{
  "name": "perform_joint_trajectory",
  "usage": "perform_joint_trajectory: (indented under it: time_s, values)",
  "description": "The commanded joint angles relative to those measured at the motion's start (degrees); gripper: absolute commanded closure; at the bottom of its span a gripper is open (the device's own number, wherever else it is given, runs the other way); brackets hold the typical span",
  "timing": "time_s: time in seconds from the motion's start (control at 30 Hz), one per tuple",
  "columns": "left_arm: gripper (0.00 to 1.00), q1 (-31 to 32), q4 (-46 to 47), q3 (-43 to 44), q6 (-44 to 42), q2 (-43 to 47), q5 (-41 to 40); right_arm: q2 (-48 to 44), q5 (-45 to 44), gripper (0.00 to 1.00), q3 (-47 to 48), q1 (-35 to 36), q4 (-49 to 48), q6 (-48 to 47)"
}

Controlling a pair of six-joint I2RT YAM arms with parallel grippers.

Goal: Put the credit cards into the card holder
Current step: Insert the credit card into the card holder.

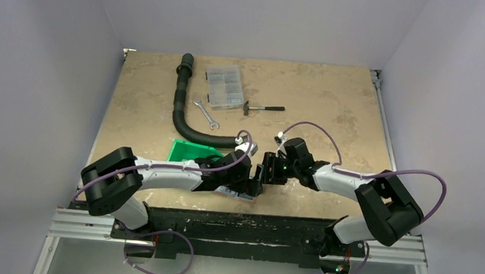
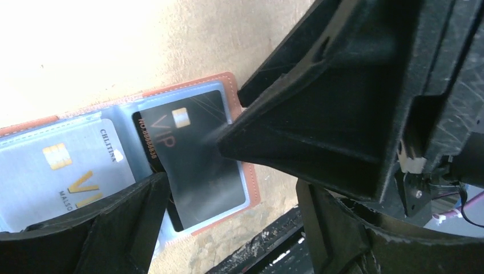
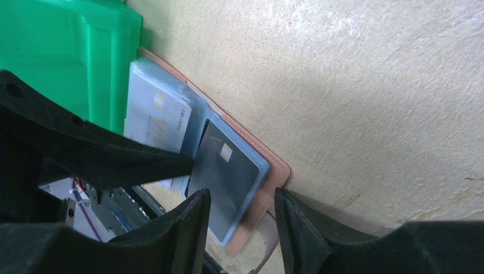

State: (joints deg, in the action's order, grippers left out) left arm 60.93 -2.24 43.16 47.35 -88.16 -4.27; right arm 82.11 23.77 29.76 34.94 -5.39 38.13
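Matte black wedge fingers of the right gripper (image 3: 241, 197) stand half parted over the card holder (image 3: 278, 171); whether they pinch anything I cannot tell. Left gripper (image 2: 231, 188) is spread wide, grasping nothing. Open and flat by the table's (image 3: 371, 114) near edge, the holder has a stitched reddish-brown rim and glossy sleeves showing a black card (image 2: 194, 160) and a silver card (image 2: 63, 171). It sits just beside the green plastic bin (image 3: 57, 51), with bare tabletop beyond.

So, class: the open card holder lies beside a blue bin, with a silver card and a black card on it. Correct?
No: the bin beside the card holder is green; the right wrist view shows it. The rest holds.
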Motion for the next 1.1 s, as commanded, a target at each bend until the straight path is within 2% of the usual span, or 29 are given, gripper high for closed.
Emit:
perform_joint_trajectory:
  time_s: [0.0, 0.1, 0.3, 0.37, 0.6, 0.73, 0.83, 0.9, 1.07]
  values:
    - [0.11, -0.02, -0.94, 1.74, 0.60, 4.10, 1.27, -1.50, -1.37, 0.42, -0.57, 0.89, 5.74, -1.49]
    - [0.10, -0.02, -5.50, 4.38, -1.66, 5.42, -0.12, -2.92, -7.58, 0.34, 1.12, 0.97, 12.15, -4.52]
    - [0.11, -0.02, -7.65, 7.21, -3.20, 7.32, 0.37, -6.38, -8.80, 0.27, 2.60, 1.00, 16.83, -5.73]
    - [0.19, -0.02, -6.62, 6.65, -2.93, 7.27, 0.72, -7.68, -7.63, 0.30, 2.89, 1.00, 16.92, -5.07]
    - [0.64, -0.27, -5.14, 3.86, -2.21, 4.20, -0.85, -7.29, -2.54, 0.56, 3.36, 0.98, 13.60, -2.45]
    - [0.77, -0.57, -5.05, 2.13, -2.28, 3.20, -3.26, -7.05, -1.36, 0.64, 3.15, 1.01, 11.85, -1.44]
    - [0.88, -0.63, -5.41, 1.30, -2.36, 1.90, -4.57, -7.34, -1.04, 0.66, 3.80, 0.99, 11.74, -1.63]
    - [0.90, -0.63, -5.66, 0.94, -2.48, 1.43, -5.63, -7.72, -0.62, 0.66, 4.10, 0.98, 11.39, -1.52]
    - [0.95, -0.63, -5.77, 0.54, -2.43, 1.15, -6.80, -6.24, 1.76, 0.50, 4.37, 1.16, 9.67, -1.54]
